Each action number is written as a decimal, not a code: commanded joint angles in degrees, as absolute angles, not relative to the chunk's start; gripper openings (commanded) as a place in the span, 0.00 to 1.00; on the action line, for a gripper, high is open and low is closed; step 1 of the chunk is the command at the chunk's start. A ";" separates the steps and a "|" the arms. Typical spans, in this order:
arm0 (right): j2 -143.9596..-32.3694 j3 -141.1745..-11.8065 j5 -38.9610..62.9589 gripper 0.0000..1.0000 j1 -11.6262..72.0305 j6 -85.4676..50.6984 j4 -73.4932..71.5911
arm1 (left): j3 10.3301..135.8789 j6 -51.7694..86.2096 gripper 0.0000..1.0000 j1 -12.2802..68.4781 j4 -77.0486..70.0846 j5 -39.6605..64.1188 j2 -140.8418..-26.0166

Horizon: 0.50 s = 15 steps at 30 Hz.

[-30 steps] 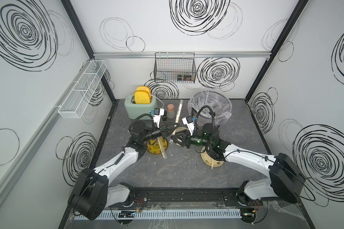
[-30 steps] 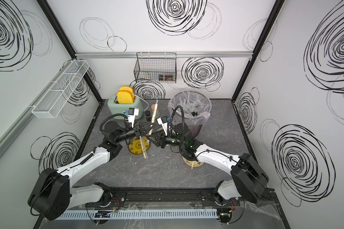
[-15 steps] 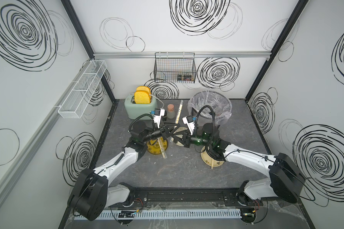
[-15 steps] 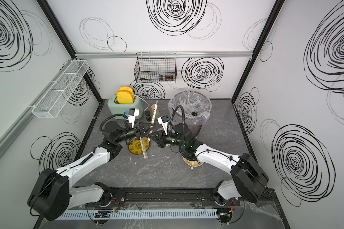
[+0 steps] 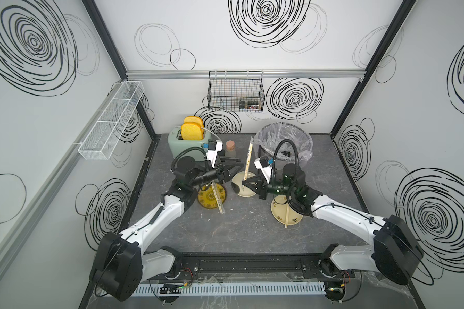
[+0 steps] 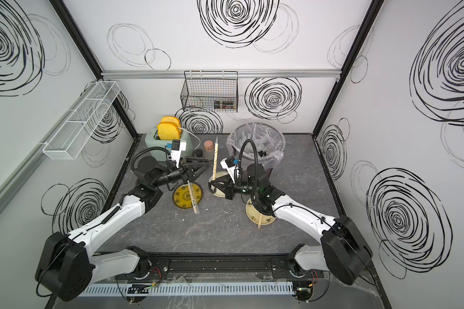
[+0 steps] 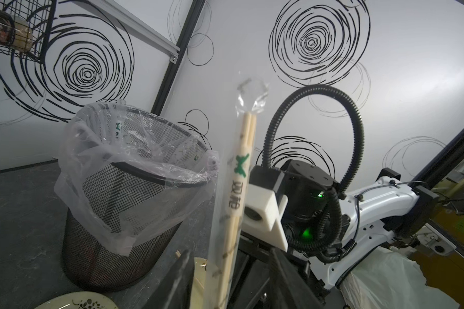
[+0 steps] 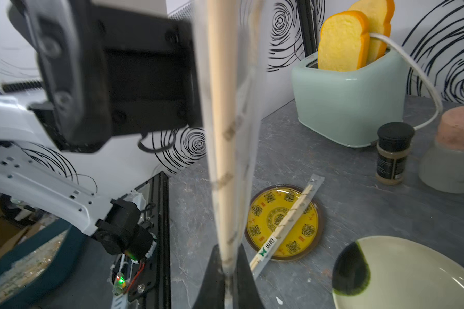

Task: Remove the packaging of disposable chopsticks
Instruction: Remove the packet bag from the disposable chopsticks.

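Note:
A pair of disposable chopsticks (image 5: 247,157) stands nearly upright in its clear packaging (image 7: 233,203) above the cream plate with a dark patch (image 5: 248,191). My right gripper (image 5: 244,184) is shut on the sleeve's lower end, as the right wrist view shows (image 8: 227,278). My left gripper (image 5: 239,166) is open, its fingers (image 7: 182,275) on either side of the sleeve without touching it. Another wrapped pair (image 5: 217,196) lies across the yellow plate (image 5: 205,202). Bare chopsticks (image 5: 287,218) rest on a cream plate (image 5: 279,214). An empty sleeve (image 7: 117,131) hangs in the bin.
A mesh bin with a clear liner (image 5: 303,149) stands behind the right arm. A green toaster with bread (image 5: 177,141), a dark spice jar (image 8: 391,152) and a cork-lidded jar (image 5: 230,147) stand at the back. A wire basket (image 5: 236,93) hangs on the back wall.
My left gripper has opened and let go of the wrapped chopsticks. My right gripper has closed on the sleeve's lower end. The pair stays upright.

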<state>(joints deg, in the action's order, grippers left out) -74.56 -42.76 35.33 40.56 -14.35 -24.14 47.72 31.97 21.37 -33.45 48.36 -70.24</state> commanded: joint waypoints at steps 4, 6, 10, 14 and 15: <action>-72.16 -37.56 35.39 0.00 40.06 -5.56 -24.46 | 58.31 13.81 0.68 21.58 -14.21 51.57 -72.05; -71.67 -36.45 35.49 0.00 40.06 -6.96 -26.33 | 61.13 11.17 0.69 20.95 -11.21 54.39 -73.82; -71.41 -33.77 36.60 0.00 41.09 -8.92 -30.84 | 63.71 2.01 0.67 22.03 -3.72 49.40 -75.45; -72.29 -32.31 34.98 0.00 41.84 -8.70 -32.52 | 61.70 -0.51 0.67 21.71 -2.04 48.33 -75.10; -72.63 -32.72 34.90 0.00 41.94 -8.53 -31.97 | 60.61 -0.07 0.67 21.50 -2.98 48.84 -74.91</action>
